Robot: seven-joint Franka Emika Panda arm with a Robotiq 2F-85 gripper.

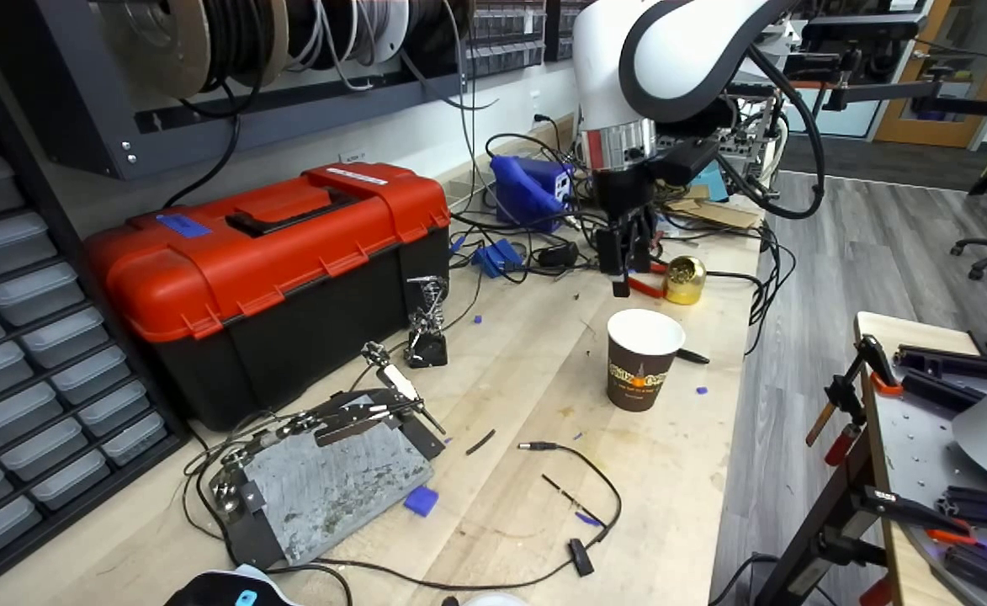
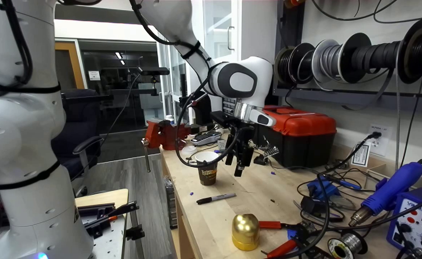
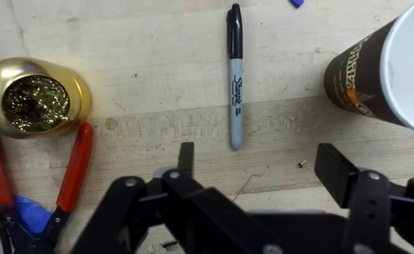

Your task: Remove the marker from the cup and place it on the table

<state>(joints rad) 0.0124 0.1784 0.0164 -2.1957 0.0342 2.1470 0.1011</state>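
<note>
The marker is a grey Sharpie with a black cap. It lies flat on the pale wood table, apart from the cup, and shows in both exterior views. The cup stands upright beside it, dark brown with a white rim, also in both exterior views. The visible part of its white inside holds nothing. My gripper is open and empty above the table. In the wrist view the marker's grey end lies just beyond the gap between the fingers. The gripper shows in both exterior views.
A gold tip cleaner and red-handled pliers lie left of the marker in the wrist view. A red and black toolbox stands along the wall. A blue hot-air tool, cables and a clamp stand sit on the table.
</note>
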